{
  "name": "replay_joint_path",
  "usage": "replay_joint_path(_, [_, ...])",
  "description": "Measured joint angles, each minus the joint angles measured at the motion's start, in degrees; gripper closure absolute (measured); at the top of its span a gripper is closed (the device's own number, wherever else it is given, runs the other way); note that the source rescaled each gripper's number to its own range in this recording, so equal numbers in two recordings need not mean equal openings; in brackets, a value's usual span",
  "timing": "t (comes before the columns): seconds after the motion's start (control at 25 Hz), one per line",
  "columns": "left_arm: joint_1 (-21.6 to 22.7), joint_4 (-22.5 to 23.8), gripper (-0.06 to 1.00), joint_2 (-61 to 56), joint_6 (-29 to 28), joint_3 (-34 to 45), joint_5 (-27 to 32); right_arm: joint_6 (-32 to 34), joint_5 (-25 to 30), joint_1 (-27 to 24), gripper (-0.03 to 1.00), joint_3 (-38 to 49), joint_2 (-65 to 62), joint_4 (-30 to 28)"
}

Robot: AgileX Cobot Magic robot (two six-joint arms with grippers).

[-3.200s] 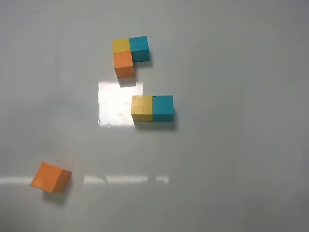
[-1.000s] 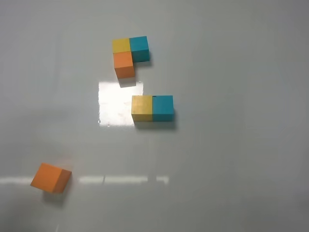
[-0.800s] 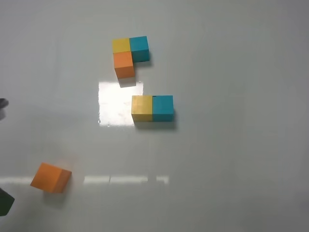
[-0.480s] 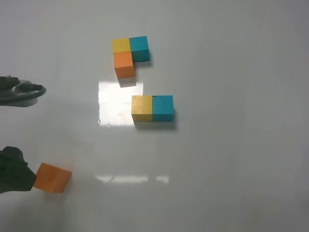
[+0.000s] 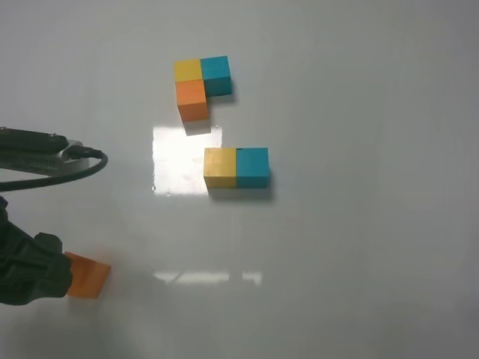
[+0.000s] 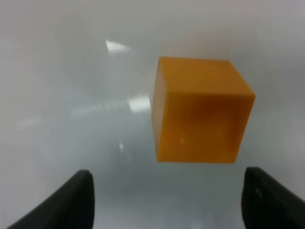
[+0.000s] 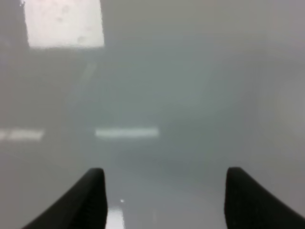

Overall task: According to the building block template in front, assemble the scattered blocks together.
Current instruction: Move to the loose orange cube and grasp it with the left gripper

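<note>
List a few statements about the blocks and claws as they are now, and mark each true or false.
1. The loose yellow cube and the loose teal cube touch side by side. True.
2. The left claw is shut on the loose orange cube. False: the claw is open and the cube lies just ahead of it, ungripped.
3. The loose orange cube sits against the loose yellow cube. False: it lies well apart from that pair.
4. The right claw is open and holds nothing. True.

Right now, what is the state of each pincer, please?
Left pincer: open, holding nothing; the matte orange cube lies ahead, not gripped.
Right pincer: open, holding nothing.
</note>
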Motion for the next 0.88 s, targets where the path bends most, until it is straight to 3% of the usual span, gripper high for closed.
replay_joint_path(0.88, [-1.14,1.91,0.40,7.59,-2.19,0.74,-5.49,0.00,0.00,0.00,0.58,0.00,0.00,0.00])
